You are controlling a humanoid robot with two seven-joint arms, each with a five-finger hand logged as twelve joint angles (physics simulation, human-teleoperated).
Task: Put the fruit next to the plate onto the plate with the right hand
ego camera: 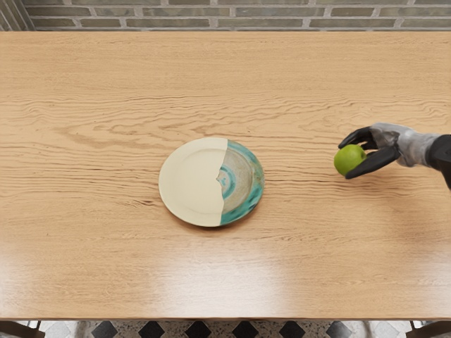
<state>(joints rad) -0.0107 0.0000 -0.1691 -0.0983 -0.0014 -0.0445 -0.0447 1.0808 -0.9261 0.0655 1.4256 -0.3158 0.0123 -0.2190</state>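
The green fruit (349, 159) is being held by the curled fingers (372, 163) of the right hand (386, 145), well right of the plate (184, 184).

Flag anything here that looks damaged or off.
The plate stands out: its left part is plain cream, its right part teal-glazed, with a jagged line between them. Crack or pattern, I cannot tell. The green fruit in the right hand looks fine.
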